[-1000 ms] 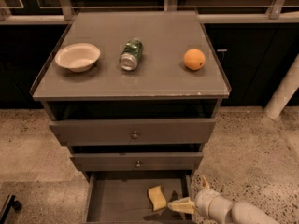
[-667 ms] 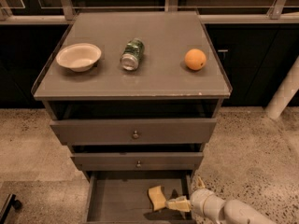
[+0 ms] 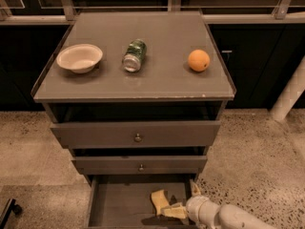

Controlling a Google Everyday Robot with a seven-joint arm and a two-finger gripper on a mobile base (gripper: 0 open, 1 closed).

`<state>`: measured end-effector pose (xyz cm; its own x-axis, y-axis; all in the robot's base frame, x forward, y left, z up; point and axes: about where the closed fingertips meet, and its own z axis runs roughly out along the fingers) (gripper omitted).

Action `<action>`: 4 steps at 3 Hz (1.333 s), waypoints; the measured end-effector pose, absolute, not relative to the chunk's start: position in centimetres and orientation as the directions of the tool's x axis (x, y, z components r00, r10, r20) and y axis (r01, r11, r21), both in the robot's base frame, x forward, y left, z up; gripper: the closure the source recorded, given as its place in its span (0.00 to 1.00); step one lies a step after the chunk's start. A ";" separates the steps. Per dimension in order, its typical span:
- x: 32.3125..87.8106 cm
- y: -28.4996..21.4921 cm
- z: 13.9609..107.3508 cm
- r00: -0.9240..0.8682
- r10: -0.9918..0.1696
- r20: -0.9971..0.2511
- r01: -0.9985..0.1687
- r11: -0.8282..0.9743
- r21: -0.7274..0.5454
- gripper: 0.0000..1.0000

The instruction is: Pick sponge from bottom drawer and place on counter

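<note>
The pale yellow sponge point(image 3: 159, 200) lies on the floor of the open bottom drawer point(image 3: 114, 206), right of the middle. My gripper point(image 3: 177, 209) reaches in from the lower right, its pale fingers point(image 3: 174, 212) right beside the sponge. The white arm point(image 3: 228, 216) runs off the bottom right corner. The grey-brown counter point(image 3: 162, 78) is above, with its chipped front edge.
On the counter stand a pale bowl point(image 3: 79, 57) at left, a green can point(image 3: 134, 55) lying on its side in the middle and an orange point(image 3: 198, 60) at right. Two knobbed drawers point(image 3: 137, 137) sit partly pulled out above the bottom one. Speckled floor surrounds the cabinet.
The gripper has moved slightly left and closer to the sponge; the sponge has not moved. Everything on the counter is unchanged.
</note>
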<state>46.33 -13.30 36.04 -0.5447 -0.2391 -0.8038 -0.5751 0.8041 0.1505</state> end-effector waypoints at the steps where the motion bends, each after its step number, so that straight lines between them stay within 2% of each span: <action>1: 45.6 -9.4 32.6 -0.590 -0.257 -0.766 -0.613 0.760 0.217 0.00; 2: 45.3 -6.3 29.5 -0.633 -0.280 -0.722 -0.632 0.725 0.272 0.00; 4: 46.0 -5.8 27.4 -0.640 -0.285 -0.714 -0.624 0.735 0.266 0.00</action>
